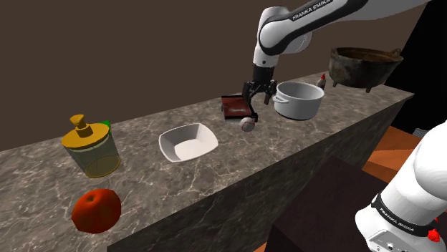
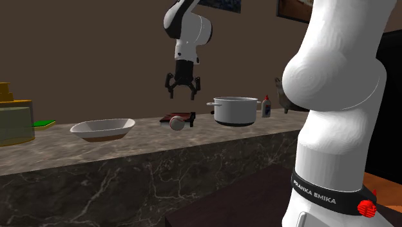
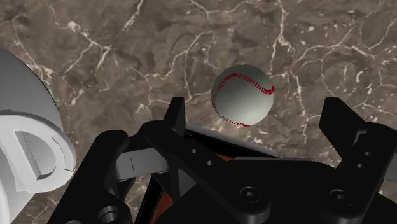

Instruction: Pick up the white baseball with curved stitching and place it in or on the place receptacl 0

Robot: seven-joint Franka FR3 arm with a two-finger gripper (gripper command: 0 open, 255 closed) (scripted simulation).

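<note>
Currently hovering black gripper (image 2: 183, 95) well above marble counter (image 1: 322, 132), just off white pot (image 1: 299, 100). Keeping fingers spread wide, clasping nothing, probably so as to straddle ball on descent. Spotting white baseball (image 3: 243, 95) with red stitching on counter near pot, below hand, just beside dark red flat slab (image 1: 235, 107); contact with slab unclear. Taking white bowl (image 1: 188, 142), farther from pot beyond ball, as probable receptacle. Expecting roll risk: round ball on hard stone, slab crowding one side.
</note>
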